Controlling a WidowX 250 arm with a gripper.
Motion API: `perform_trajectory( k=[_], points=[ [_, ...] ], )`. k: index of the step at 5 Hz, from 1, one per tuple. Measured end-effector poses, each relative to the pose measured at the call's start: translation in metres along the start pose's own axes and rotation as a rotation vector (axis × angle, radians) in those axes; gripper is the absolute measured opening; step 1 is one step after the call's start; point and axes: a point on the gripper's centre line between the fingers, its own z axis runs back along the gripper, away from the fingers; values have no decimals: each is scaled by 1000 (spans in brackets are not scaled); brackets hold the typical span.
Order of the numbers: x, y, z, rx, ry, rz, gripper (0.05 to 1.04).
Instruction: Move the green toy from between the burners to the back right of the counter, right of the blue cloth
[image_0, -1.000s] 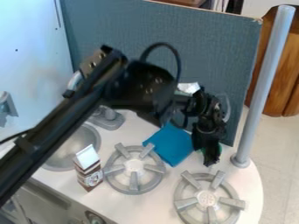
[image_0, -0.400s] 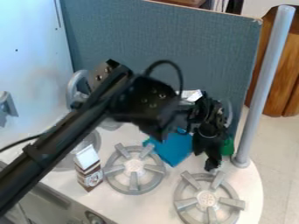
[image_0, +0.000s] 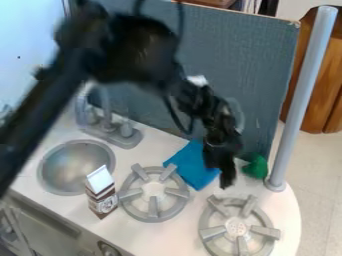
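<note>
- Background: a grey-blue panel (image_0: 264, 60) stands behind the white counter (image_0: 157, 145).
- Gripper (image_0: 228, 180): hangs over the counter; I cannot tell whether it is spread or pressed together.
- Green object (image_0: 256, 167): near my gripper, beside the grey pole (image_0: 296, 105).
- Blue piece (image_0: 192, 164): flat, partly behind the gripper.
- Carton (image_0: 101, 192): upright, between sink (image_0: 70, 167) and burner (image_0: 153, 194).

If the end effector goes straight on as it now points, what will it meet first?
Probably the white countertop, just behind the right-hand burner. The end effector points down, but its height is unclear, so the burner's rim is possible.
</note>
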Motion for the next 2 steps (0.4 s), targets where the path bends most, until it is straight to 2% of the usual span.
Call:
perform_trajectory(
  k=[1, 2],
  points=[
    [-12, 16, 33, 6, -62, 64, 999],
    [-35, 8, 55, -30, -45, 97, 999]
  ],
)
